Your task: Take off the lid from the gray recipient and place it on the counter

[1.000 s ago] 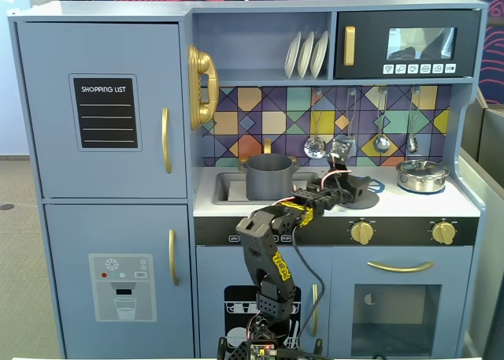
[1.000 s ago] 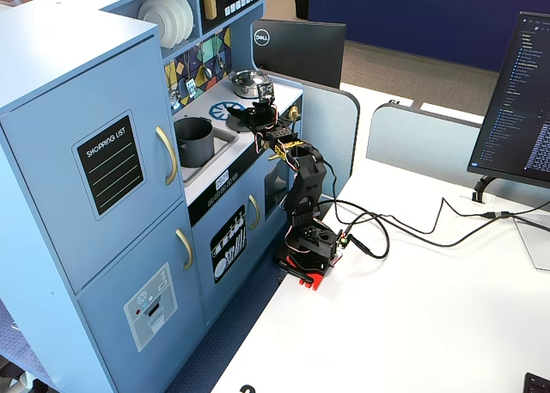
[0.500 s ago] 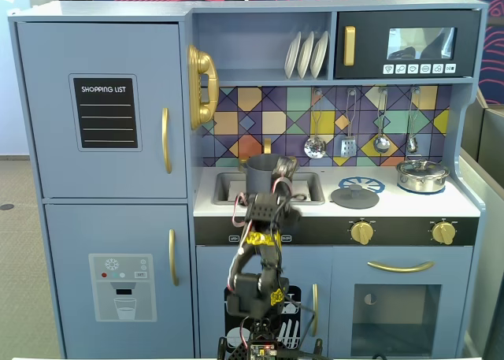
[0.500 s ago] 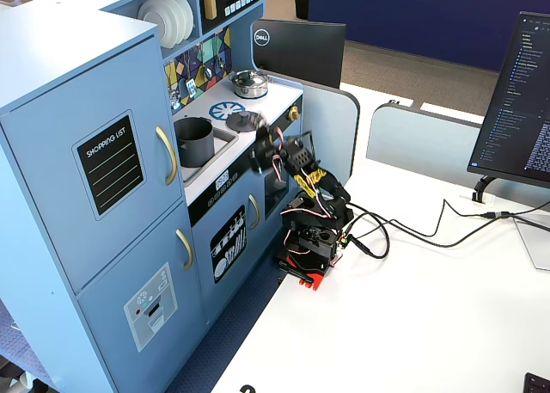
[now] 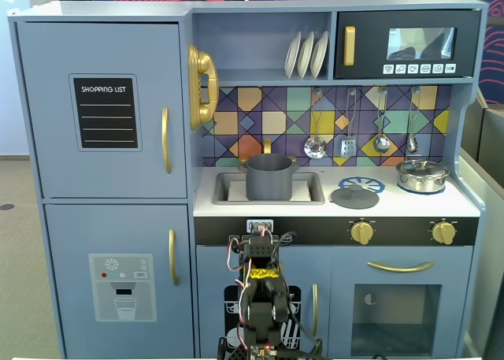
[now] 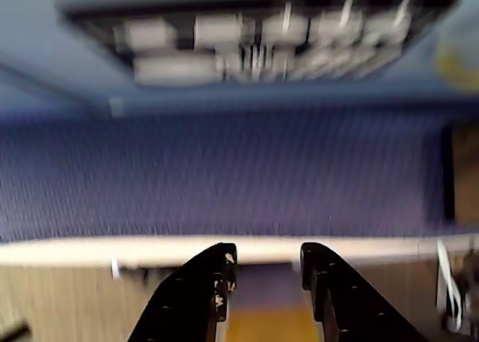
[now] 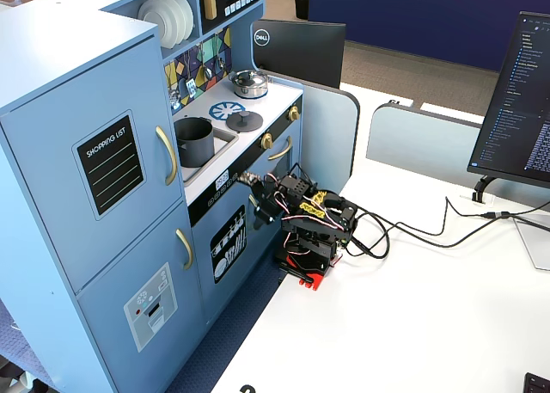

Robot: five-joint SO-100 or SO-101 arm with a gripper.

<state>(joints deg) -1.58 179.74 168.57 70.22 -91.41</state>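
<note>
The dark-gray lid [image 5: 354, 194] [image 7: 245, 120] lies flat on the pale counter [image 5: 409, 205] [image 7: 273, 96], partly over the blue printed burner. The gray recipient [image 5: 269, 177] [image 7: 195, 140] stands uncovered in the recessed sink. My arm is folded low in front of the kitchen, well below the counter. In the wrist view my gripper [image 6: 266, 256] is open with nothing between its black fingers. It faces down past the white table edge toward blue carpet and the lower cabinet door. In a fixed view the gripper [image 7: 256, 191] sits close to the kitchen front.
A shiny steel pot [image 5: 421, 175] [image 7: 249, 83] with its own lid stands at the counter's right end. Gold knobs [image 5: 361, 232] line the stove front. Utensils [image 5: 382, 143] hang on the tiled back wall. Cables [image 7: 412, 230] trail from the arm's base across the white table.
The arm has pulled back from over the counter and folded down in front of the kitchen. The lid stays where it lay on the counter and the pot has not moved.
</note>
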